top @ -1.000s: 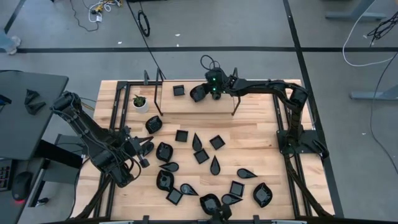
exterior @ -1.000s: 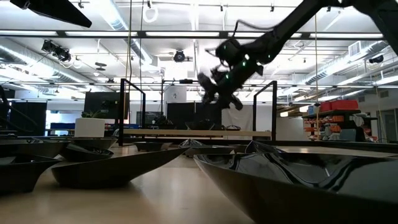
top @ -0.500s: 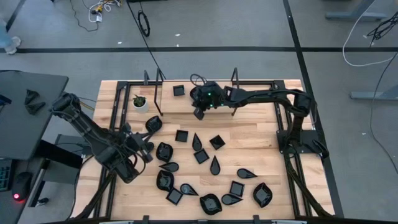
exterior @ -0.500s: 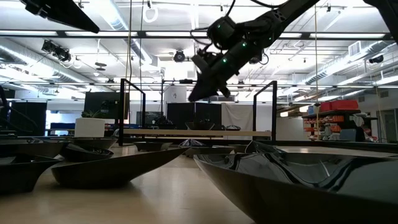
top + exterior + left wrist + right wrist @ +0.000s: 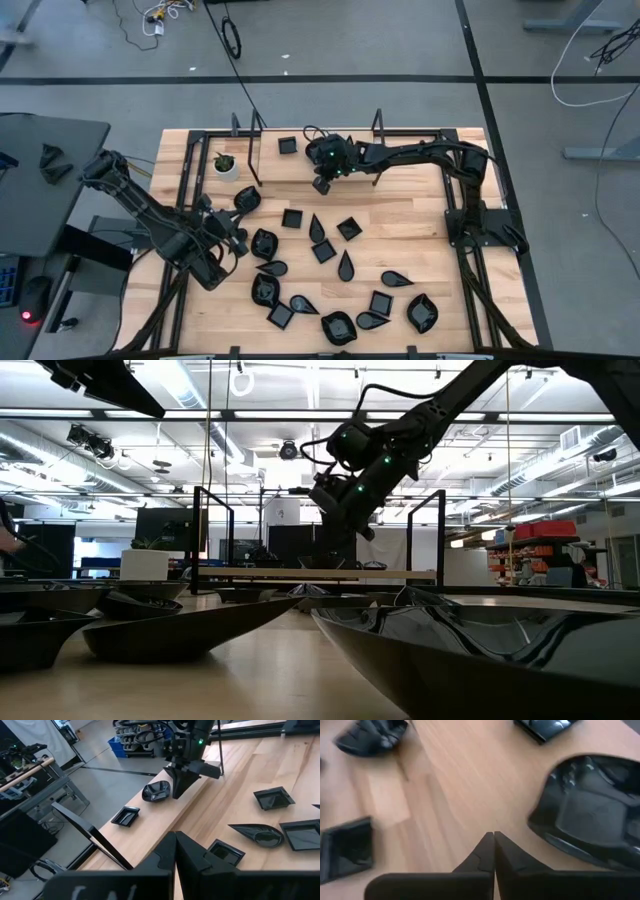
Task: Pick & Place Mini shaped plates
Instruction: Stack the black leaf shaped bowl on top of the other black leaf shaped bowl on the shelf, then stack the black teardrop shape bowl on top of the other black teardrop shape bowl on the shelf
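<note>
The mini shaped plates [image 5: 322,252] are small, glossy black shallow dishes in square, teardrop and rounded forms, their surfaces catching the ceiling lights. Most lie scattered over the near half of the wooden desk [image 5: 410,235], some touching or nearly touching their neighbours. A square one [image 5: 288,145] sits alone on the raised far strip of the desk, and a rounded, wavy-rimmed one [image 5: 156,790] lies on the same strip just beside the right claw. In the low view the nearest dishes [image 5: 470,660] fill the foreground as dark curved rims.

The right claw [image 5: 321,184] hangs over the far part of the desk, pointing down, its fingers pressed together with nothing between them; its wrist view shows the tips meeting over bare wood, the rounded dish to one side. The left claw [image 5: 237,240] waits at the left side of the desk, near a rounded dish [image 5: 264,243], fingers closed and empty.

A small white pot with a green plant [image 5: 226,164] stands at the far left. No writing or labels can be read.
</note>
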### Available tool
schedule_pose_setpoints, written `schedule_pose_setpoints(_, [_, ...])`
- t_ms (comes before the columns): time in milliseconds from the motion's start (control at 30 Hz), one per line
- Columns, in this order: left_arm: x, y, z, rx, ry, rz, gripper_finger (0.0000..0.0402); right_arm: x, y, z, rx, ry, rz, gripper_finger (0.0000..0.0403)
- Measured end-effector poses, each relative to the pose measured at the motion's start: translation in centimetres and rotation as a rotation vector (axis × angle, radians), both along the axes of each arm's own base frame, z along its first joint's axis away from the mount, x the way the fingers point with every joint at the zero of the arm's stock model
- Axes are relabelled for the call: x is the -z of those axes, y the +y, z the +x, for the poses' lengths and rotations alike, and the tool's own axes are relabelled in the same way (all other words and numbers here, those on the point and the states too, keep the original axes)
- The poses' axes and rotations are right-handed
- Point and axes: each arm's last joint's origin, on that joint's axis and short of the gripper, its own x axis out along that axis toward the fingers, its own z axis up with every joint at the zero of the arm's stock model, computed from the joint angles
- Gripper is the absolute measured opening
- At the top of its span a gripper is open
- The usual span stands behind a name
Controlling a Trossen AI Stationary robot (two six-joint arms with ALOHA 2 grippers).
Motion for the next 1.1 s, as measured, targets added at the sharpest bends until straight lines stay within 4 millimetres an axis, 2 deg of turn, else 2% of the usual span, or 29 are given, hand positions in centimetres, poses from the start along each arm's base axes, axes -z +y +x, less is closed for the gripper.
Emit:
schedule_pose_setpoints(367, [0.1,0.0,0.0,0.003,0.017,-0.016,0.0014,0.2,-1.6,-0.6,0.112,0.026,-0.052,0.0004])
schedule_pose_setpoints(600, [0.1,0.0,0.0,0.004,0.019,-0.018,0.0014,0.0,-0.8,-0.4,0.087,0.033,-0.051,0.0008])
schedule_pose_setpoints(767, [0.1,0.0,0.0,0.003,0.018,-0.019,0.0014,-2.1,2.3,0.1,0.002,-0.009,-0.073,0.0005])
schedule_pose_setpoints(867, [0.1,0.0,0.0,0.003,0.015,-0.022,0.0014,-4.1,5.0,0.4,-0.036,-0.064,-0.121,0.0002])
schedule_pose_setpoints(967, [0.1,-0.1,0.0,0.003,0.013,-0.023,0.0014,-6.1,8.9,0.6,-0.093,-0.110,-0.172,0.0002])
schedule_pose_setpoints(1100, [0.1,-0.1,0.1,0.003,0.007,-0.030,0.0014,-6.8,15.0,0.0,-0.225,-0.054,-0.245,0.0002])
